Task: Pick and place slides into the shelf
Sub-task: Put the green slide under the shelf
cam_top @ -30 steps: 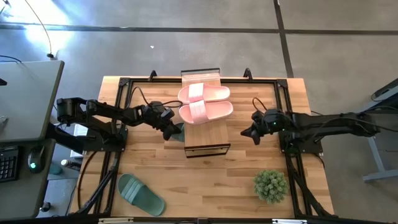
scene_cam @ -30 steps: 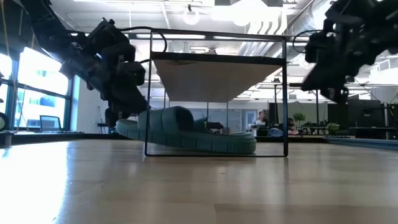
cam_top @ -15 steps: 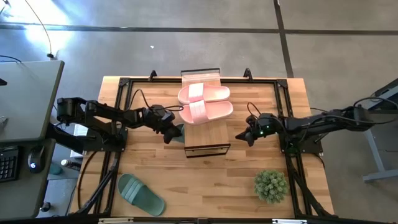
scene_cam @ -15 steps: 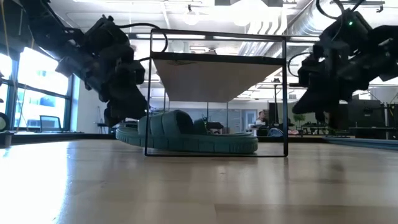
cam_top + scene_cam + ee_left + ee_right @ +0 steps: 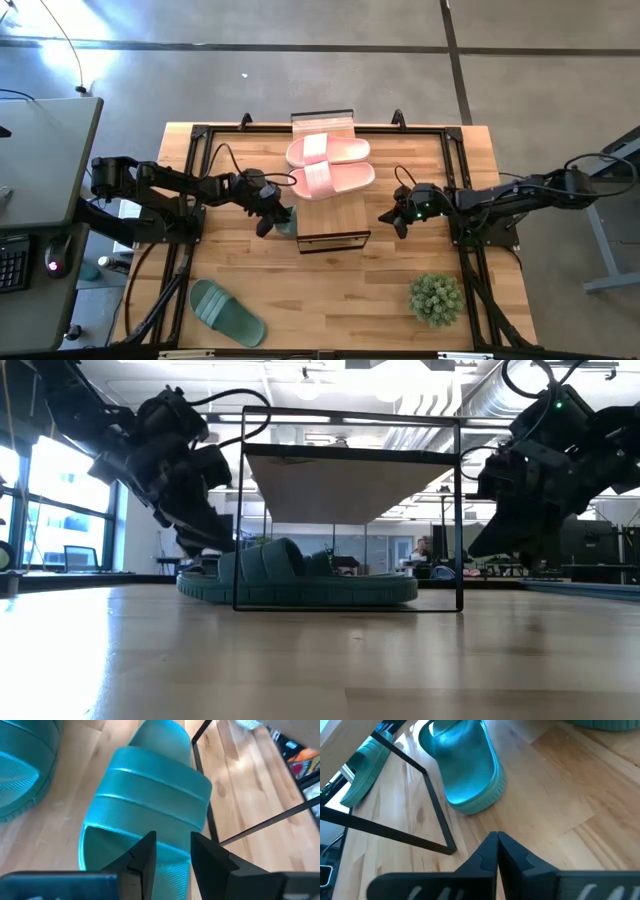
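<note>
Two pink slides (image 5: 330, 150), perhaps four green (image 5: 226, 313)

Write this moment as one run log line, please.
left gripper: open, above green slide under shelf | right gripper: shut, beside shelf | pink slides: on shelf top

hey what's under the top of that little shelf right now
A green slide lies on the table under the shelf top, one end poking out the side. The high view's plank hides it; whether more slides sit behind it can't be told.
</note>
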`<state>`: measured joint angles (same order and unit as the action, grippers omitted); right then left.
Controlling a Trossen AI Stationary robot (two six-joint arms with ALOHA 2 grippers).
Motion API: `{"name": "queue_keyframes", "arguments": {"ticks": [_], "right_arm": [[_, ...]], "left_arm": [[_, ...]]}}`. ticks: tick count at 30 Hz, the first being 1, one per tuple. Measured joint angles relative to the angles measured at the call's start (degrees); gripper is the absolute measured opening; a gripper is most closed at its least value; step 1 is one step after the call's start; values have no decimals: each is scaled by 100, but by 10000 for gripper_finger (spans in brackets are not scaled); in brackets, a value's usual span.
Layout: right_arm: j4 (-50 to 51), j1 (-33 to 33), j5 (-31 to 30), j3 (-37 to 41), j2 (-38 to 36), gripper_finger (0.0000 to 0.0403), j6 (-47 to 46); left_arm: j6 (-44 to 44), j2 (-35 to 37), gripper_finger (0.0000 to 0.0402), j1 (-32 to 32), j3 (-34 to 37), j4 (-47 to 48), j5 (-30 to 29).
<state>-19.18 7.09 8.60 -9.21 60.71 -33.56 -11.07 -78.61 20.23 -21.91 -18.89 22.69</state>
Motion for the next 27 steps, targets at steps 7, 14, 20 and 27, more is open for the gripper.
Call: {"name": "queue_keyframes", "arguments": {"ticks": [7, 14, 20, 27], "right_arm": [[2, 0, -5, 0, 0, 0, 17], [0, 0, 0, 0, 0, 0, 212], [-271, -10, 94, 0, 52, 0, 304], [-690, -445, -428, -2, 300, 0, 871]], "left_arm": [[639, 0, 105, 2, 0, 588, 62], [931, 402, 80, 0, 2, 1251, 472], [1162, 1203, 51, 0, 1, 2131, 481], [1267, 1768, 21, -235, 2, 3850, 124]]}}
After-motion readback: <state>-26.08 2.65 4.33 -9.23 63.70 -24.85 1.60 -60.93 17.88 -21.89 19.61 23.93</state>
